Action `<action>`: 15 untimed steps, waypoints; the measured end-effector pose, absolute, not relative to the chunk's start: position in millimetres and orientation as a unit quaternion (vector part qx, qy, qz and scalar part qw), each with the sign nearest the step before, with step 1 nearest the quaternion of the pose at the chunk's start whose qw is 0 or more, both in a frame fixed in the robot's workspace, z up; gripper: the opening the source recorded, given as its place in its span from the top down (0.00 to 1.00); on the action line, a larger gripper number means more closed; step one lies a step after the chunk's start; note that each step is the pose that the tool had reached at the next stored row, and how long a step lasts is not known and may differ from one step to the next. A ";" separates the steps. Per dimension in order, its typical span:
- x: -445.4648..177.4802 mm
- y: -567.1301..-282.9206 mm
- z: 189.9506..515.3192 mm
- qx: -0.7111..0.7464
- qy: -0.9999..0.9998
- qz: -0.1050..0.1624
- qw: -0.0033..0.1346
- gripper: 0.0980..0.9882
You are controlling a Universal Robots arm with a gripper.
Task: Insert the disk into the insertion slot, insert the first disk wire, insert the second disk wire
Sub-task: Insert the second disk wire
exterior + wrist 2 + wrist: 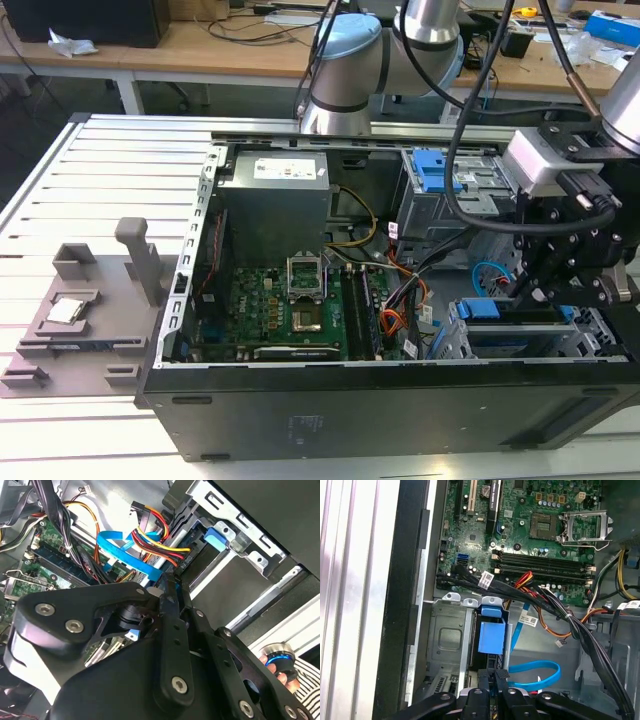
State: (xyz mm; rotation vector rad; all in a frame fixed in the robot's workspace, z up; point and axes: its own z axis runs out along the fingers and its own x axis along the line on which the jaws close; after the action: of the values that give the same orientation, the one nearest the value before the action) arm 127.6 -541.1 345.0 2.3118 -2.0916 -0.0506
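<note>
A ribbed silver aluminium tabletop carries, from the exterior view's left, a grey moulded plastic fixture and then an open black computer tower case lying on its side, its green motherboard exposed. At the exterior view's right, the grey metal disk in its bright blue plastic carrier sits in the insertion slot of the grey perforated sheet-metal drive cage. Directly above it hangs the black gripper, whose fingers are pinched narrow on a black wire connector at the disk's end, beside a looped flat blue cable.
</note>
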 end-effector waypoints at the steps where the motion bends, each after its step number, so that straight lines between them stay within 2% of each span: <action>1: 127.6 -540.8 345.1 0.741 -0.671 -0.016 0.012 0.93; 3: 127.5 -540.1 344.0 0.741 -0.671 -0.020 0.008 0.93; 15: 128.7 -543.3 336.3 0.741 -0.671 -0.020 0.008 0.93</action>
State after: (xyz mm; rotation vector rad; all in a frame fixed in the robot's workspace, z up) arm 128.7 -543.3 336.3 2.3179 -2.0967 -0.0629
